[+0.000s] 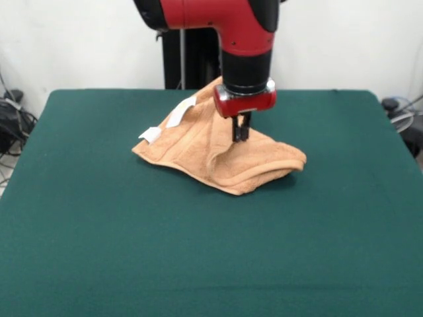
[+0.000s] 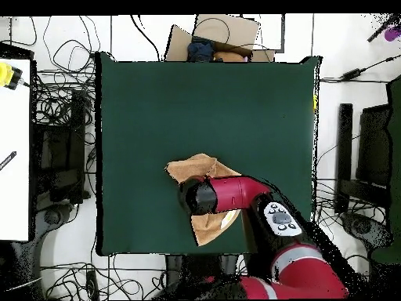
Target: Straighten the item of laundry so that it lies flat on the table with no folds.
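Towel (image 1: 218,155) sits crumpled on the green counter (image 1: 99,251), toward its far half in the front view and a little right of the middle, with the hand (image 1: 240,134) come straight down onto the cloth's raised middle. The narrow dark fingertips look drawn close together and sunk into a ridge of terry, so the hand seems pinched shut on the towel, probably to lift or drag that fold outward; the cloth peaks up toward the hand and falls away on every side, which fits a pinch from above. Right of the hand a thick rolled fold hangs doubled over itself, and the near edge lies in layered creases, so flattening is plainly not yet done.

The front view gives what the overhead view cannot: the height of the heap, the fingertips at the cloth, and a white label (image 1: 149,135) at the left corner with a white loop (image 1: 180,112) lying just above it. The overhead view hides the pinch entirely under the red arm (image 2: 235,196), which covers the towel's middle. It does show the footprint: cloth spreads out on both sides of the arm, with one end reaching close to the counter edge on the robot's side.
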`<state>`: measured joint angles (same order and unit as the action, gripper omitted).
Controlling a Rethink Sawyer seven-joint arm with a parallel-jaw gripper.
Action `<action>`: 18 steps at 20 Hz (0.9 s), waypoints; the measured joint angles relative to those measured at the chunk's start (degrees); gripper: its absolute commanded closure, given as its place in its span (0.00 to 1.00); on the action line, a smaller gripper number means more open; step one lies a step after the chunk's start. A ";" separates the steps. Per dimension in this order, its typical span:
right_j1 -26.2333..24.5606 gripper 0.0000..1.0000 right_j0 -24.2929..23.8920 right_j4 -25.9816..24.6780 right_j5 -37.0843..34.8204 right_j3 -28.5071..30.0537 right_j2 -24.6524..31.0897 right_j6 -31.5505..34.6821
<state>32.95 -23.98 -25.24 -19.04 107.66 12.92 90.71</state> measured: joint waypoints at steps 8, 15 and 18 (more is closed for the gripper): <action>5.64 0.00 0.34 0.37 0.00 1.04 -0.01 0.00; 6.62 0.00 0.18 0.49 0.00 1.14 -0.01 0.00; 5.94 0.00 -0.15 0.47 0.00 1.14 -0.01 0.00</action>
<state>38.89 -24.12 -24.77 -19.04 108.80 12.91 90.71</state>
